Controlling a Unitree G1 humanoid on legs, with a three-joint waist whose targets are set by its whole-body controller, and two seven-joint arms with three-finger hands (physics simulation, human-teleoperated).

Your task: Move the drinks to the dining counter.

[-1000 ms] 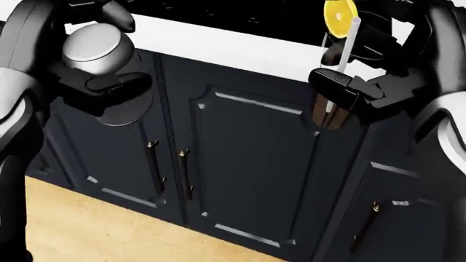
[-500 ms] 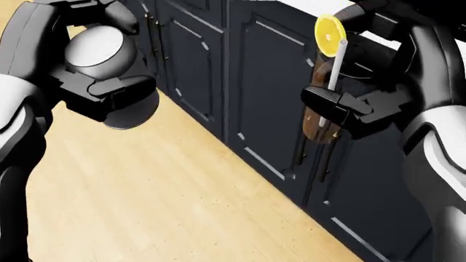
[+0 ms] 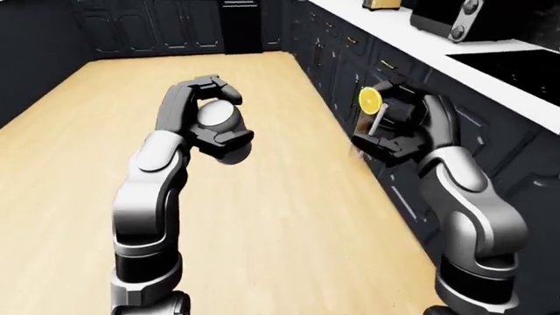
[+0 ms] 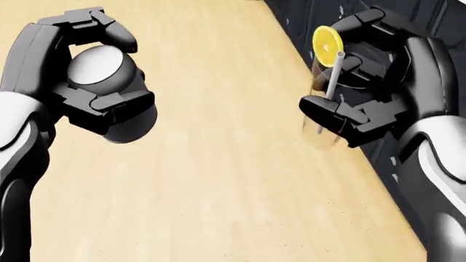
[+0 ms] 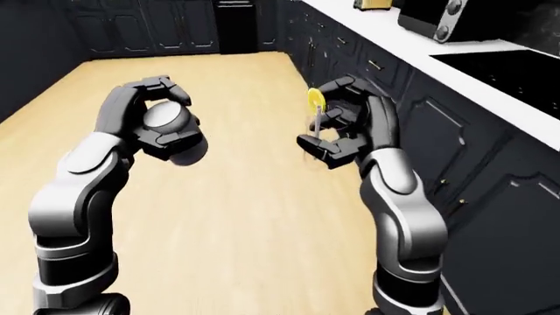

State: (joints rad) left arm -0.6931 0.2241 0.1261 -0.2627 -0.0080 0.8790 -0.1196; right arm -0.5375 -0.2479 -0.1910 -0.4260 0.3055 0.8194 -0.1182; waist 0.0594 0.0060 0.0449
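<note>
Your view has swung off the cabinet doors onto open floor, so you've turned from the counter and are carrying. Left hand (image 4: pixel 80 82) is clamped on the silver cup (image 4: pixel 109 90); right hand (image 4: pixel 378 93) grips the lemon-topped glass (image 4: pixel 324 117), cabinets (image 3: pixel 367 65) at right

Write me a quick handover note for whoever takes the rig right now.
Left hand: fingers closed round the silver cup.
Right hand: fingers closed round the glass with straw and lemon slice.
Both drinks are held over the wood floor, dark cabinets at the views' right.
Done: both picked up.
Left: carry them to the dining counter, not in view, and set them down.
</note>
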